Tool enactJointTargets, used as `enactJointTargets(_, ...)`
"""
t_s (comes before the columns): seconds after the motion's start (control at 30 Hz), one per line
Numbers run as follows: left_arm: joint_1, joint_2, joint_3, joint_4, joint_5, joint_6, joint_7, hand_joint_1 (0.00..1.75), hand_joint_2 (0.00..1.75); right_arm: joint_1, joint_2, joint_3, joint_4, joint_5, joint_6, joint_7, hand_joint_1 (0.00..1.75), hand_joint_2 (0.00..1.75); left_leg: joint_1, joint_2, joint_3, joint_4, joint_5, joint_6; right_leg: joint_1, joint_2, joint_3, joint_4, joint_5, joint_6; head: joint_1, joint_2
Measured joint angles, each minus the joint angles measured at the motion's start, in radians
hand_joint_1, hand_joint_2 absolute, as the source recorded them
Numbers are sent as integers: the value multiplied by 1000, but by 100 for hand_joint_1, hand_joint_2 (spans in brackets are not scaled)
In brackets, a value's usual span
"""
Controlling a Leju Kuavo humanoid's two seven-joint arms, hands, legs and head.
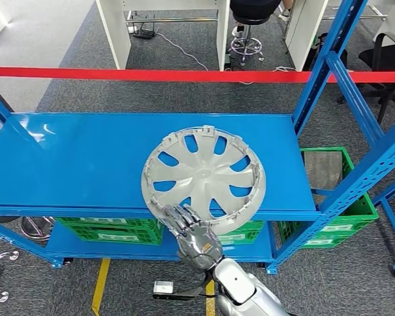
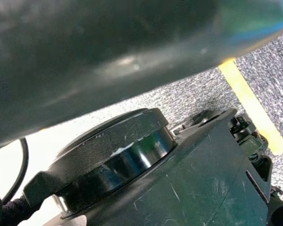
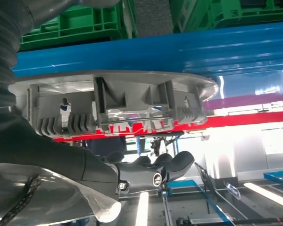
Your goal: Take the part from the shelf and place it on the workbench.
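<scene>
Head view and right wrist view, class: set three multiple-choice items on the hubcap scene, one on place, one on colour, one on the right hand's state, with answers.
1. Where does the silver hubcap lie?
A. on the blue shelf
B. in a crate
C. on the floor

2. What colour are the crates under the shelf?
A. red
B. green
C. yellow

3. What is the right hand doing?
A. hanging by the robot's side
B. carrying the hubcap clear of the shelf
C. reaching the hubcap's near rim

Answers: 1 A, it rests flat on the shelf's top; 2 B, green walls show below the shelf; 3 C, the fingers overlap the rim, the hubcap not lifted.
</scene>
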Motion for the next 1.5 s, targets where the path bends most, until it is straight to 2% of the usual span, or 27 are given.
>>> enactJointTargets(1.07, 1, 0, 0, 0, -13, 11, 0, 0, 0, -6, -5, -113, 2, 27, 0, 56, 0, 175, 0, 0, 0, 1, 0, 0, 0, 0, 0, 0, 0, 0, 0, 0)
enactJointTargets(1.5, 1, 0, 4, 0, -13, 13, 0, 0, 0, -11, -5, -109, 7, 85, 0, 117, 0, 175, 0, 0, 0, 1, 0, 0, 0, 0, 0, 0, 0, 0, 0, 0)
